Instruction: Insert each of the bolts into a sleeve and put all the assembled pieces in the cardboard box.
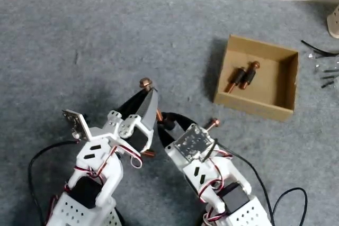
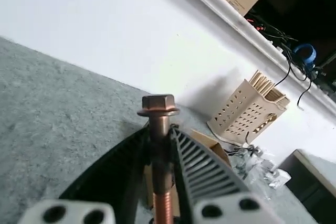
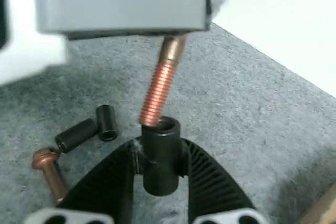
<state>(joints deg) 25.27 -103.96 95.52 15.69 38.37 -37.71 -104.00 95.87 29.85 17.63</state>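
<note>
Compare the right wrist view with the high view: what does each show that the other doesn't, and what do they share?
Right wrist view, not the high one: the bolt with its threaded tip at the mouth of the sleeve held in the right end effector, plus two loose sleeves on the carpet. High view, not the wrist one: the cardboard box with two assembled pieces inside. Shared: the bolt gripped by the left end effector.
</note>
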